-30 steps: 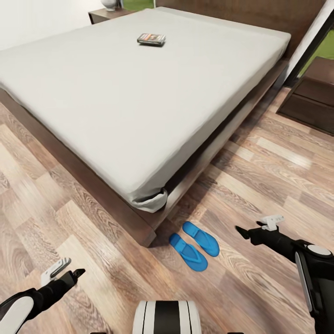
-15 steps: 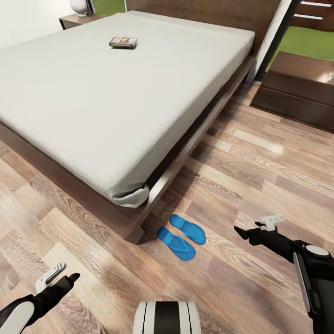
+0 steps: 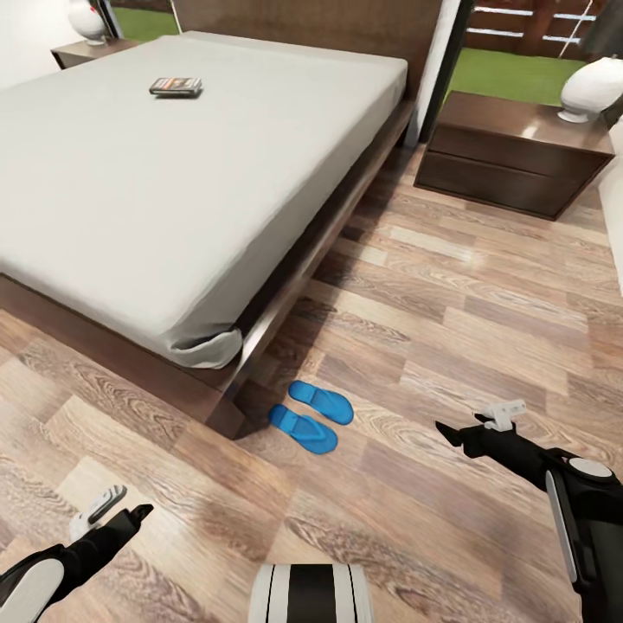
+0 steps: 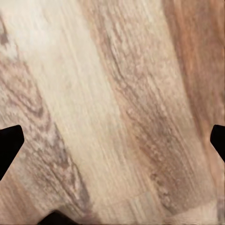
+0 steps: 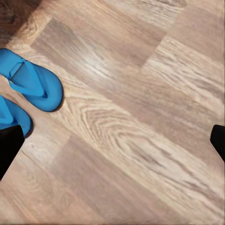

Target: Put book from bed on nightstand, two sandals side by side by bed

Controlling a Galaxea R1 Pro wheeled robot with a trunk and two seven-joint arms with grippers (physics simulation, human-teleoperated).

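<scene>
The book point(image 3: 176, 86) lies flat on the pale mattress of the bed point(image 3: 156, 190), far back near the headboard. The two blue sandals point(image 3: 321, 402) point(image 3: 302, 428) sit side by side on the wood floor at the bed's near corner, and they also appear in the right wrist view as sandals point(image 5: 33, 84) point(image 5: 11, 117). One dark nightstand point(image 3: 510, 151) stands right of the bed, another nightstand point(image 3: 86, 52) at the far left. My left gripper point(image 3: 121, 509) point(image 4: 112, 143) hangs open over bare floor. My right gripper point(image 3: 476, 422) point(image 5: 112, 143) is open, to the right of the sandals, holding nothing.
A white lamp point(image 3: 588, 86) stands on the right nightstand, and another lamp point(image 3: 86, 19) on the far one. A dark-framed window point(image 3: 450, 52) onto grass lies behind the bed. Open plank floor point(image 3: 450, 294) stretches between bed and right nightstand.
The whole picture has shifted left, so the camera has turned right; the right nightstand has come fully into view, its lamp only partly. Both grippers hold the same pose.
</scene>
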